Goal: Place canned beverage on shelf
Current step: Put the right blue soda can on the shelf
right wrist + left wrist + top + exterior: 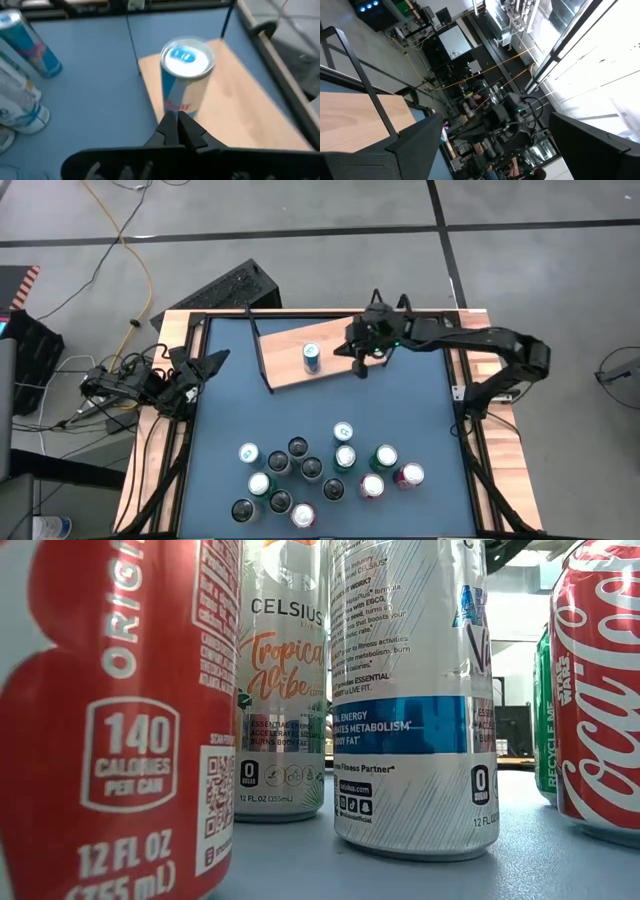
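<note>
Your right gripper [177,117] hangs over the far end of the shelf [285,360], jaws pressed together and empty. The one can on the shelf [311,357], a blue-and-silver one, stands upright on the light wood board, just ahead of the jaws in the right wrist view and a little toward the left arm's side in the high view; they look apart, though the gap is small. Its long axis is vertical, so any further contact would come at its side wall.

Your left gripper [200,370] waits at the table's left edge, jaws spread wide, holding nothing, well apart from the shelf can.

For the next can, the right arm is nearer. The supply stands upright on the blue table [225,410], in a cluster on the near half: I count fourteen cans there, including a teal-topped one [343,432] closest to the shelf. That makes fifteen cans in all, one shelf, two arms. The task looks barely begun.
</note>
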Available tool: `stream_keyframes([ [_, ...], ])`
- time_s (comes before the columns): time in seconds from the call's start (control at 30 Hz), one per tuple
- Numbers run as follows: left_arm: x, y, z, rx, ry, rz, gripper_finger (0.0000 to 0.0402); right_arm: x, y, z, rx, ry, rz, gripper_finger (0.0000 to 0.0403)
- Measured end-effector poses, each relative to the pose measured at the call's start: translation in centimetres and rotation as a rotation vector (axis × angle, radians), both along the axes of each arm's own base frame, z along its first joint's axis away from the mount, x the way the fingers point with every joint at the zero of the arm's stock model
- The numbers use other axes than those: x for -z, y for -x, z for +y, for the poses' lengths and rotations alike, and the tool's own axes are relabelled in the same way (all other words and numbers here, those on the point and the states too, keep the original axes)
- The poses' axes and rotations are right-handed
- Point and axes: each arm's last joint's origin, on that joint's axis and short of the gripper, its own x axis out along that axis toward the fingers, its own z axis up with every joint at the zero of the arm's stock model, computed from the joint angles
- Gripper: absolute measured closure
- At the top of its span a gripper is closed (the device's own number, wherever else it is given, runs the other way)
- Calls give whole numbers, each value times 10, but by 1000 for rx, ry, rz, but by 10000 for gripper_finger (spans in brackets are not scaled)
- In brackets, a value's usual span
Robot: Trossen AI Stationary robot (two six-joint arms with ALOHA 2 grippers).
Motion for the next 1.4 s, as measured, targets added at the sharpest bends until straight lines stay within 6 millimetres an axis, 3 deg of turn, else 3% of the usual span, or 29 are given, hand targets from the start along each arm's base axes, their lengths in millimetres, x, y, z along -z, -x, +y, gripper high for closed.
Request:
stream_keyframes([
  [0.27, 1, 0, 0, 3, 3, 6, 49, 37, -23, -10, -41, -38, 37, 403],
  [0.63, 2, -1, 0, 4, 4, 16, 49, 66, -42, -16, -39, -69, 21, 403],
  [1.13, 2, -1, 0, 4, 4, 15, 49, 70, -80, -31, -43, -67, -17, 403],
  [1.4, 2, -1, 0, 4, 4, 15, 49, 63, -106, -45, -52, -45, -49, 403],
])
